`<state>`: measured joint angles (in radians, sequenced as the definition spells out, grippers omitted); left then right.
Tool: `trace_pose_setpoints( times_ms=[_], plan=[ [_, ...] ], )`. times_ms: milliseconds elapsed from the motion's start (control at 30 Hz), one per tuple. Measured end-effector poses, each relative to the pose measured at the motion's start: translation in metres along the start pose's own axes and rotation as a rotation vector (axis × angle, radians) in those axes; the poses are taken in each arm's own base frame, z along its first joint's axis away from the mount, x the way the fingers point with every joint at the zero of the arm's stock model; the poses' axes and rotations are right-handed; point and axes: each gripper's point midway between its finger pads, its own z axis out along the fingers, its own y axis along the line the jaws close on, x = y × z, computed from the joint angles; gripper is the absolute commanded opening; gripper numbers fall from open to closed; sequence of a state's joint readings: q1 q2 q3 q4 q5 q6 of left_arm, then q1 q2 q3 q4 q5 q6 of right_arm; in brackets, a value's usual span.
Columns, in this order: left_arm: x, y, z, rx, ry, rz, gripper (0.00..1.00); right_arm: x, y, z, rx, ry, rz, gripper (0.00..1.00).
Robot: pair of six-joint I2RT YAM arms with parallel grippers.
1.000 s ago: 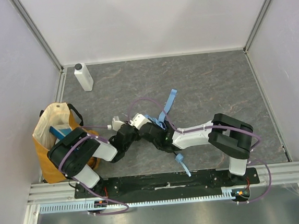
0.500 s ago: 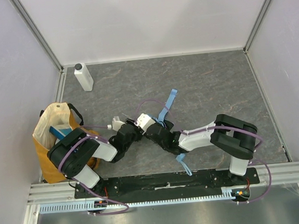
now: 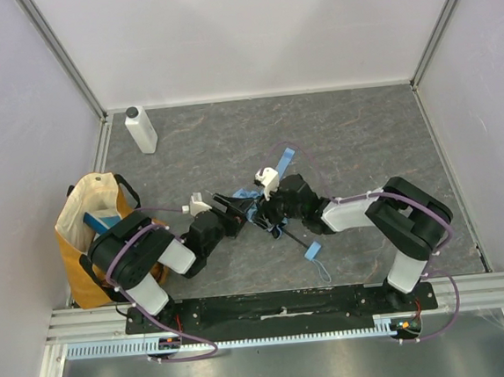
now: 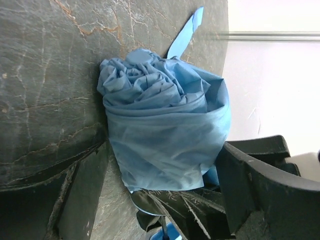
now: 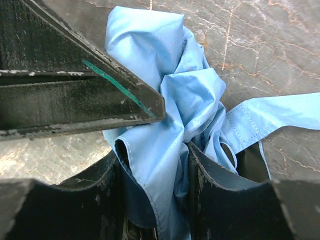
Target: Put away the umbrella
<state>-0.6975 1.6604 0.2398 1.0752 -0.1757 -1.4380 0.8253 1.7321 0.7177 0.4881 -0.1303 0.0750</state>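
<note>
The umbrella [image 3: 254, 204] is a crumpled sky-blue fabric bundle on the dark floor between my two grippers. Its strap [image 3: 283, 160] trails toward the back, and another blue tail [image 3: 313, 250] lies toward the front. In the left wrist view the bundle [image 4: 165, 125] sits between the spread fingers [image 4: 260, 185] of my left gripper [image 4: 165, 200], which is open. My right gripper [image 5: 155, 190] is shut on a fold of the umbrella fabric [image 5: 170, 100]. In the top view the left gripper [image 3: 229, 210] and right gripper [image 3: 271, 206] face each other closely.
A yellow-and-cream tote bag [image 3: 93, 233] stands open at the left edge beside the left arm's base. A white bottle [image 3: 141, 129] stands in the back left corner. Pale walls enclose the floor on three sides. One left finger [image 5: 75, 100] crosses the right wrist view.
My left gripper has opened and let go of the umbrella. The right gripper has turned with the fabric in its grip, dragging the front blue tail along.
</note>
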Motion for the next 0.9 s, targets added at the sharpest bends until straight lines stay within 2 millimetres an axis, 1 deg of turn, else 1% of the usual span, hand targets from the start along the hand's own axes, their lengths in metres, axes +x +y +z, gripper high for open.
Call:
trace_pose_setpoints(
  times_ms=[233,333,467,667,800,900],
  plan=[
    [0.0,-0.001,0.002,0.023,-0.001,0.017,0.92,0.0,-0.001,-0.002,-0.185,-0.016,0.179,0.0],
    [0.0,-0.001,0.003,0.025,-0.001,0.029,0.88,0.001,0.003,-0.006,-0.247,-0.012,0.248,0.0],
    [0.001,0.0,0.004,0.027,0.005,0.032,0.84,0.001,0.005,-0.01,-0.302,-0.007,0.335,0.0],
    [0.004,0.0,0.009,0.041,0.016,0.028,0.83,-0.002,0.008,-0.011,-0.348,-0.009,0.462,0.0],
    [0.003,-0.001,0.01,0.045,0.016,0.028,0.83,-0.005,0.015,-0.012,-0.388,-0.015,0.545,0.0],
    [0.004,-0.002,0.011,0.047,0.019,0.029,0.83,-0.008,0.024,-0.016,-0.444,-0.017,0.602,0.0]
  ],
)
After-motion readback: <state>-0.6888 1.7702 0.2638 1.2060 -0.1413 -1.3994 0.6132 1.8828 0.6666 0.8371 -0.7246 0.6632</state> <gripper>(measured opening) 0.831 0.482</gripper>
